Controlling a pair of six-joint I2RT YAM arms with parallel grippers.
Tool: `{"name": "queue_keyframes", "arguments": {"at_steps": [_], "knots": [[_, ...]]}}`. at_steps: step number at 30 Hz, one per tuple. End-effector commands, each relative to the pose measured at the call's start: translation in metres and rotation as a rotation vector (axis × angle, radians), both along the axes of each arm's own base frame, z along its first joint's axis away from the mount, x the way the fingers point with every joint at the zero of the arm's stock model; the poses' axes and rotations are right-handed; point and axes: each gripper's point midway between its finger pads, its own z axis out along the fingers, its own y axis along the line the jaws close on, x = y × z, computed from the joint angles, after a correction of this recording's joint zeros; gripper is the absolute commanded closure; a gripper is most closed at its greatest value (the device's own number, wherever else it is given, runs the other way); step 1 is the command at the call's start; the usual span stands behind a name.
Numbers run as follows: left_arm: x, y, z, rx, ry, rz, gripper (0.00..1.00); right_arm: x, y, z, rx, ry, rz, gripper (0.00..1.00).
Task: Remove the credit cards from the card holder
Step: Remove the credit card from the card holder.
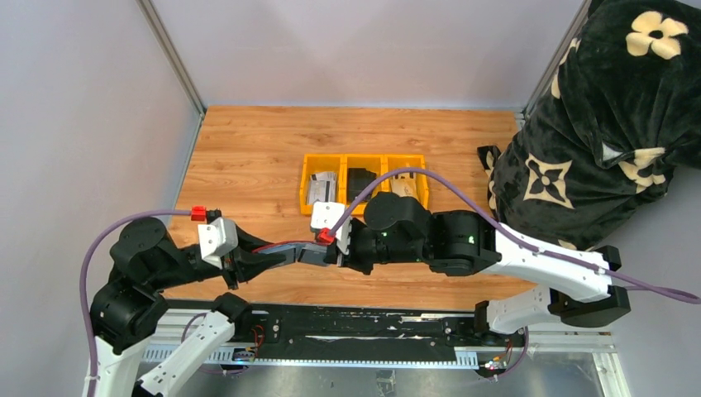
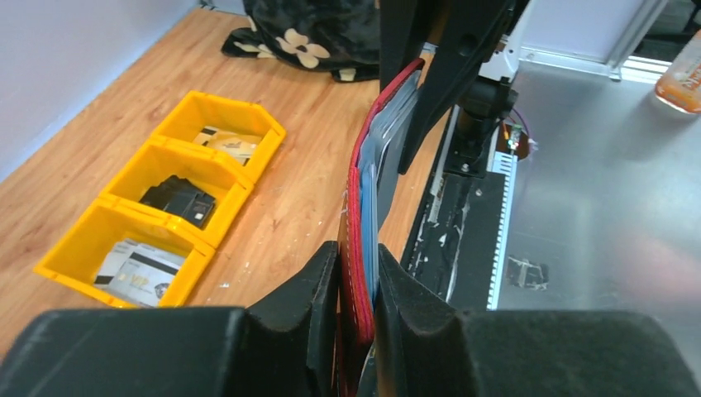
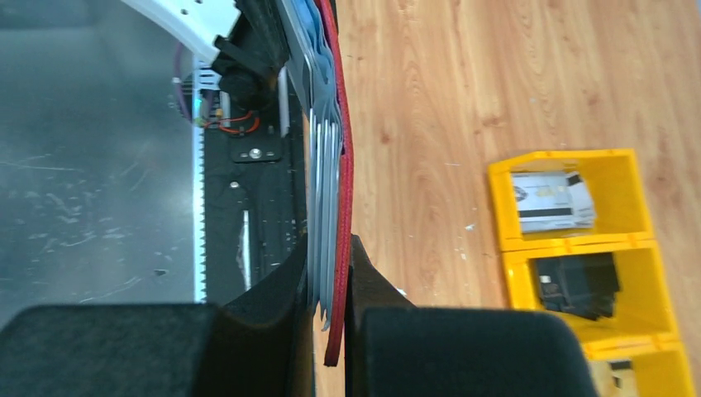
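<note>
Left gripper (image 2: 357,266) is clamped narrow on one end of the card holder (image 2: 357,223). Right gripper (image 3: 329,258) is pinched on the opposite end, over the maroon cover and grey inner layers (image 3: 319,165) together. Can't tell if those layers are cards or lining. Holder is held edge-on off the surface between the two, above the worktop's near edge, around mid-width.

Further out, mid-worktop: yellow three-compartment bin (image 1: 364,157).
- Left compartment: grey-white credit cards (image 3: 550,203) with a dark stripe.
- Middle compartment: a black wallet-like object (image 3: 579,285).
- Right compartment: a tan card (image 2: 223,142).

Black floral fabric (image 1: 612,107) bulks over the far right corner.
</note>
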Motion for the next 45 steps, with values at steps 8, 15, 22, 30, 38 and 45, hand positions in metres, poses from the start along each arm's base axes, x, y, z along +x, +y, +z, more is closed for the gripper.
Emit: {"name": "queue_keyframes", "arguments": {"at_steps": [8, 15, 22, 30, 38, 45], "knots": [[-0.012, -0.012, 0.006, 0.009, 0.181, -0.100, 1.00, -0.012, -0.001, 0.006, 0.181, 0.232, 0.170, 0.92], [-0.008, -0.022, 0.000, 0.019, 0.358, -0.130, 1.00, 0.017, -0.003, 0.003, 0.263, 0.336, 0.161, 0.72], [0.026, -0.024, -0.012, 0.080, 0.492, 0.013, 1.00, 0.094, -0.059, 0.051, 0.511, 0.242, -0.247, 0.43], [0.058, -0.029, -0.017, 0.068, 0.668, 0.118, 1.00, 0.051, -0.057, 0.083, 0.811, 0.470, -0.083, 0.24], [0.064, -0.030, -0.007, 0.001, 0.750, 0.057, 1.00, 0.022, -0.002, 0.038, 0.690, 0.725, 0.062, 0.27], [0.050, -0.032, 0.007, -0.033, 0.757, -0.007, 1.00, 0.031, 0.011, 0.016, 0.655, 0.783, 0.020, 0.28]]}}
